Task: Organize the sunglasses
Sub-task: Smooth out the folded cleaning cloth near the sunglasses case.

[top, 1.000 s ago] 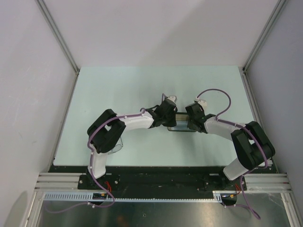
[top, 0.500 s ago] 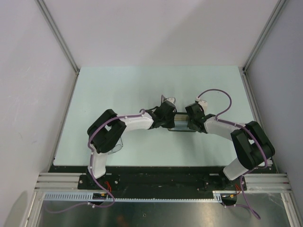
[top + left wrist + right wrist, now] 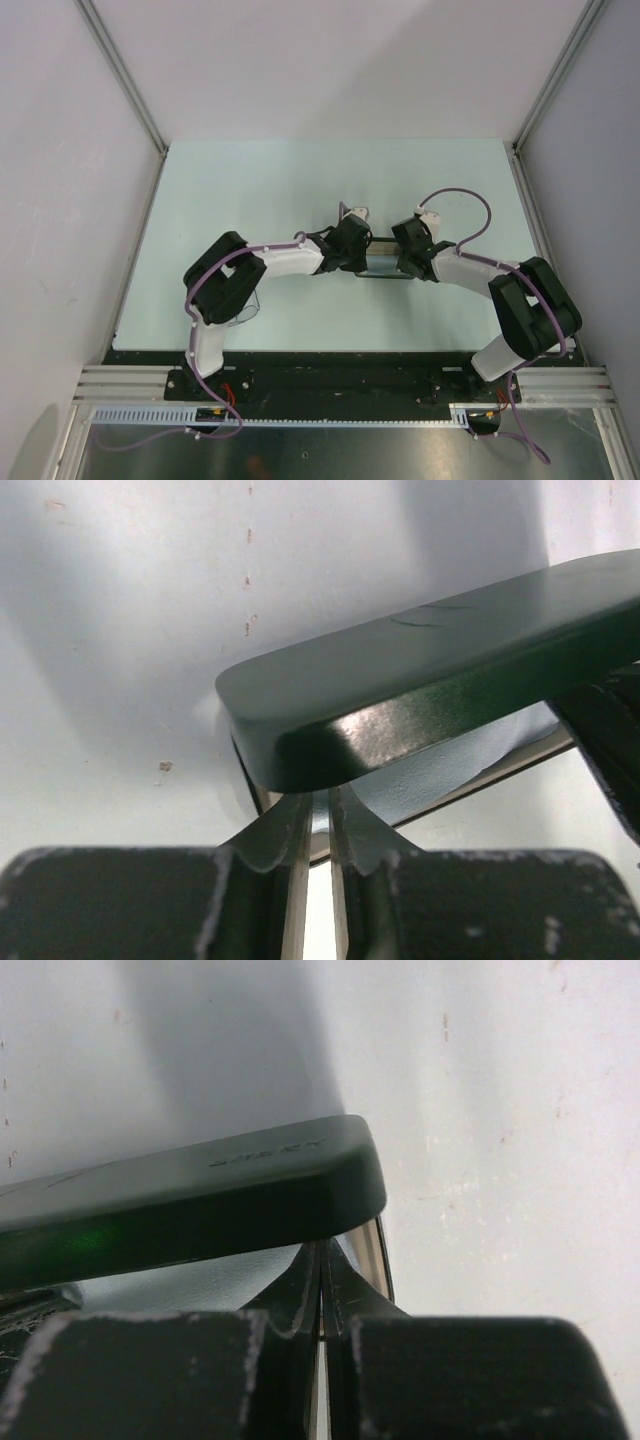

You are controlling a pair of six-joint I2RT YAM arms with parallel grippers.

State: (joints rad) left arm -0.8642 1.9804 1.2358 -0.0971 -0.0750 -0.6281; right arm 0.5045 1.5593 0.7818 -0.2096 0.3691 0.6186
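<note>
The black oblong case (image 3: pixel 383 264) lies at the table's middle between my two grippers. Its lid (image 3: pixel 430 670) stands partly raised over the base. The pale blue cloth (image 3: pixel 450 765) lies inside the base under the lid. My left gripper (image 3: pixel 320 805) is shut on the base's wall at the case's left end (image 3: pixel 352 252). My right gripper (image 3: pixel 320 1255) is shut on the wall at the case's right end (image 3: pixel 404 258), under the lid (image 3: pixel 190 1195), with the cloth (image 3: pixel 190 1285) beside it. The sunglasses are hidden in every view.
The pale green table (image 3: pixel 250 190) is walled by white panels at the back and both sides. A clear round thing (image 3: pixel 247 308) lies under the left arm's elbow near the front left.
The left wrist has shifted a little left and toward the front at the case's end. The right arm and the case have barely moved.
</note>
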